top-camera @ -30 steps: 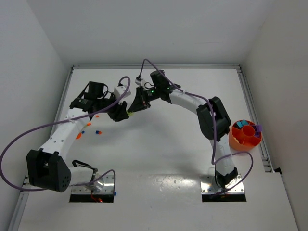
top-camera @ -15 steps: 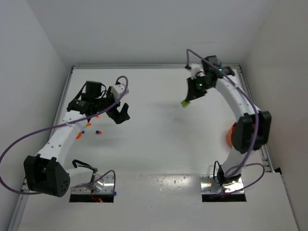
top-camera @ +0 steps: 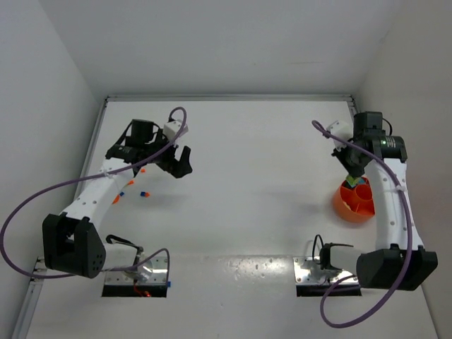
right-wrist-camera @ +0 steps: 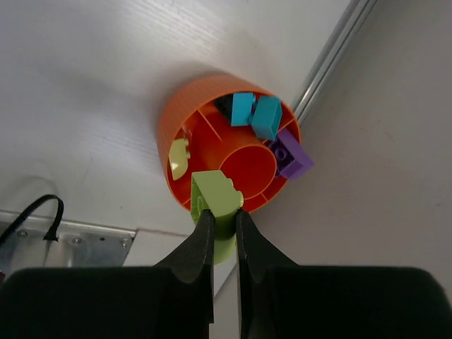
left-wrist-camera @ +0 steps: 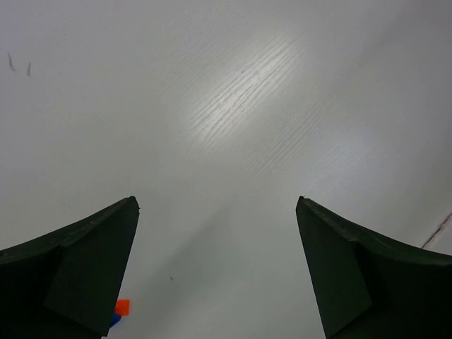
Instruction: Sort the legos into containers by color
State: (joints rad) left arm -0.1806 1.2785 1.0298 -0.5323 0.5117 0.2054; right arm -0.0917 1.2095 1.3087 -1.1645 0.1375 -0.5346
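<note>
In the right wrist view my right gripper (right-wrist-camera: 224, 212) is shut on a lime green lego (right-wrist-camera: 215, 192), held just above the near rim of the orange container (right-wrist-camera: 164, 134). Its ring compartments hold cyan legos (right-wrist-camera: 254, 113), a purple lego (right-wrist-camera: 291, 157) and a pale lime one (right-wrist-camera: 179, 155); the central cup (right-wrist-camera: 248, 169) looks bare. From above, the right gripper (top-camera: 351, 178) hangs over the container (top-camera: 346, 208) at the table's right. My left gripper (top-camera: 181, 161) stands open at the back left, nothing between its fingers (left-wrist-camera: 85, 268). Small orange and blue legos (top-camera: 144, 193) lie beside the left arm.
A metal rail (top-camera: 370, 159) runs along the table's right edge close to the container, with the white wall beyond. An orange lego (left-wrist-camera: 122, 306) and a blue one peek out beside the left finger. Both arm base plates (top-camera: 325, 272) sit at the near edge.
My right arm has swung from the back middle of the table across to the right, carrying the lime lego over the container. The left gripper has opened wide, staying at the back left.
</note>
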